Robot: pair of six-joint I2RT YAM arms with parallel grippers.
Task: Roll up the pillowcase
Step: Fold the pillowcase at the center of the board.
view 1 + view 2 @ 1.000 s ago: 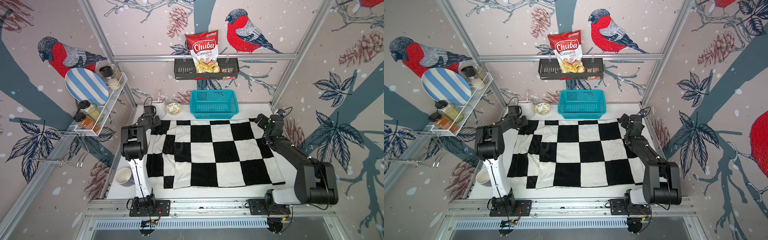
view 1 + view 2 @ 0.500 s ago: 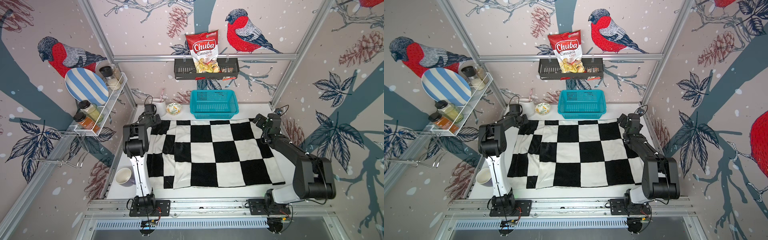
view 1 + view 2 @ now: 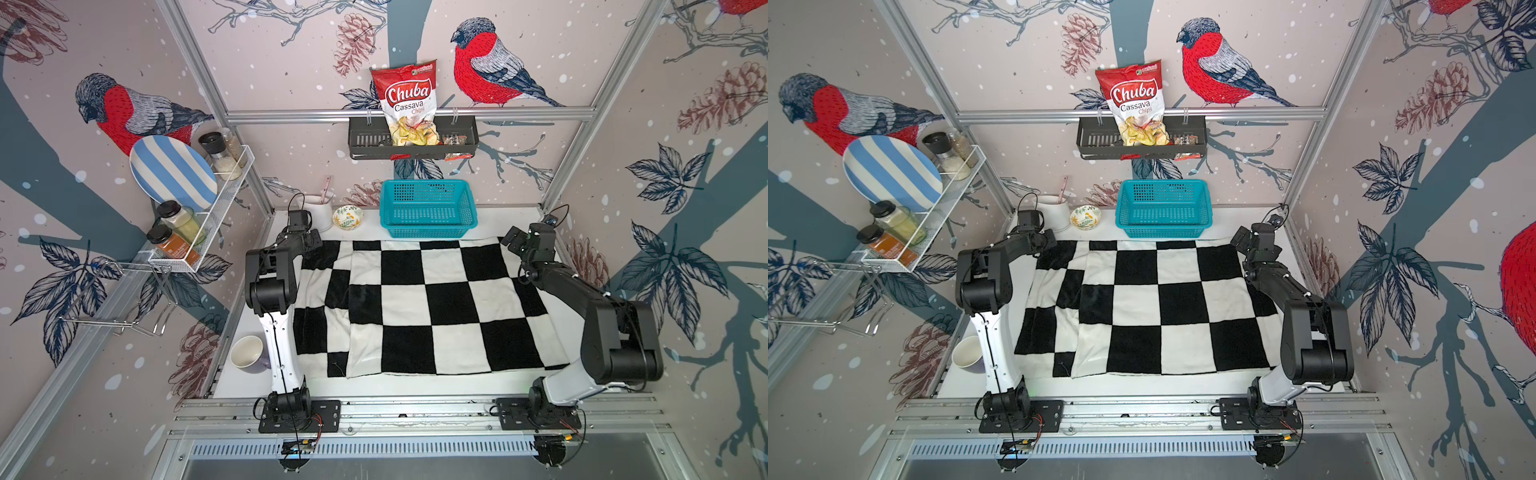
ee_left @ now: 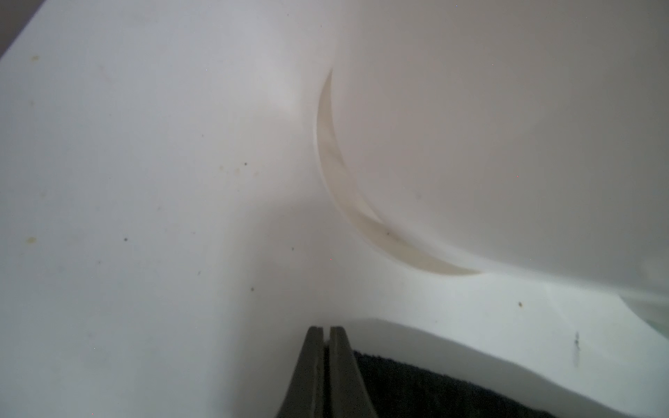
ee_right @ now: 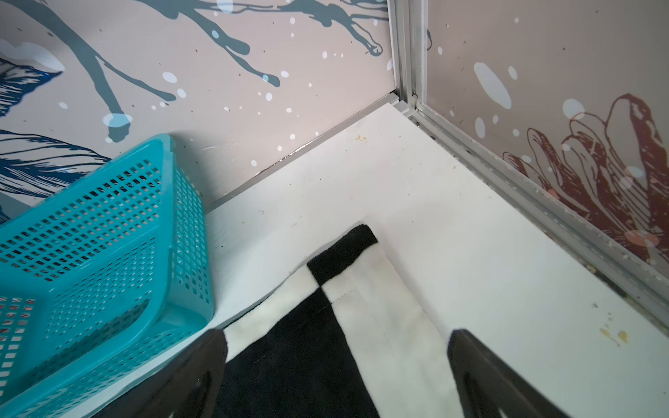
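The black-and-white checkered pillowcase (image 3: 440, 299) (image 3: 1163, 299) lies spread flat on the white table, with a folded-over strip along its left side. My left gripper (image 3: 318, 245) (image 3: 1050, 241) sits low at the far left corner. In the left wrist view it (image 4: 327, 333) is shut, black plush (image 4: 416, 383) runs up against the fingers, and a dark sliver shows between them. My right gripper (image 3: 509, 241) (image 3: 1239, 241) is at the far right corner, open. In the right wrist view it (image 5: 336, 347) straddles the fabric, the corner tip (image 5: 358, 239) just beyond the fingers.
A teal basket (image 3: 428, 210) (image 5: 108, 253) stands against the back wall, touching the pillowcase's far edge. A white utensil jar (image 3: 316, 212) (image 4: 506, 144) and a small patterned bowl (image 3: 348, 217) stand close to my left gripper. A mug (image 3: 247, 352) stands front left. The frame rail (image 5: 506, 173) runs near my right gripper.
My left gripper has gone from half open to shut at the far left corner. The right arm has edged slightly toward the back corner, still open.
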